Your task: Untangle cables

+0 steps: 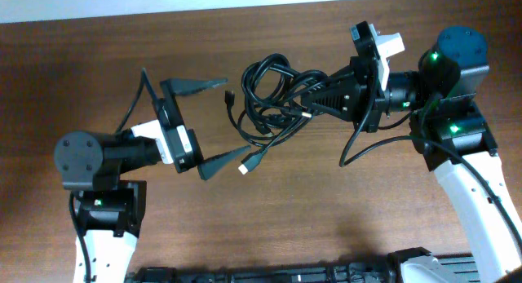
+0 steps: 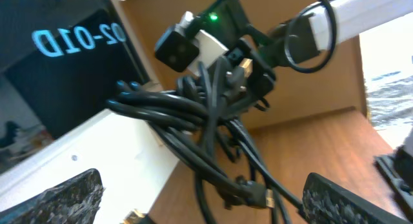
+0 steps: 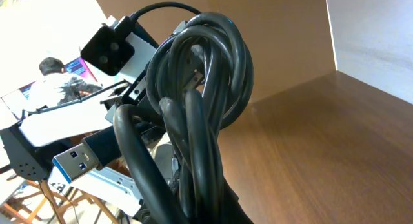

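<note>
The cables (image 1: 273,95) are a knotted bundle of black cords held above the wooden table. My right gripper (image 1: 316,99) is shut on the bundle's right side. Loose ends hang left, one with a pale plug tip (image 1: 247,165), one with a small plug (image 1: 231,97). My left gripper (image 1: 214,124) is open, its two fingers spread just left of the bundle, nothing between them. In the left wrist view the cables (image 2: 206,121) hang ahead of the open jaws (image 2: 206,208). In the right wrist view the cables (image 3: 200,88) fill the jaws (image 3: 219,208), with a USB plug (image 3: 77,161) sticking out.
The brown wooden table (image 1: 326,210) lies under both arms. The right arm's own thick wire (image 1: 367,144) loops below its wrist. A dark rail (image 1: 285,273) runs along the table's front edge.
</note>
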Robot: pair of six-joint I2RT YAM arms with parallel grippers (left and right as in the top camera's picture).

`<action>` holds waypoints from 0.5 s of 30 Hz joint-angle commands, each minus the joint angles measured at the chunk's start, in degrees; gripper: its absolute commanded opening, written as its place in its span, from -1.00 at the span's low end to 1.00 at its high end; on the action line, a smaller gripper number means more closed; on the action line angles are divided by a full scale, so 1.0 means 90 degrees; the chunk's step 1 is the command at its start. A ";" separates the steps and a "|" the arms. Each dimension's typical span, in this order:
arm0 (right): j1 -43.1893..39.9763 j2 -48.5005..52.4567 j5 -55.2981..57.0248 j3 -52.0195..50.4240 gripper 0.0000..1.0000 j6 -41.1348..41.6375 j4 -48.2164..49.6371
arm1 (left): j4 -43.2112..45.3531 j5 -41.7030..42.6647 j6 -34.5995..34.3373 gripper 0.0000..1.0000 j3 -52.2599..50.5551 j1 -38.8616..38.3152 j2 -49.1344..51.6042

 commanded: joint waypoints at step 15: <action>-0.0007 -0.0126 -0.0087 0.0165 -0.92 -0.0061 0.0046 | -0.1239 0.0692 0.0206 -0.34 0.0036 -0.0644 0.0481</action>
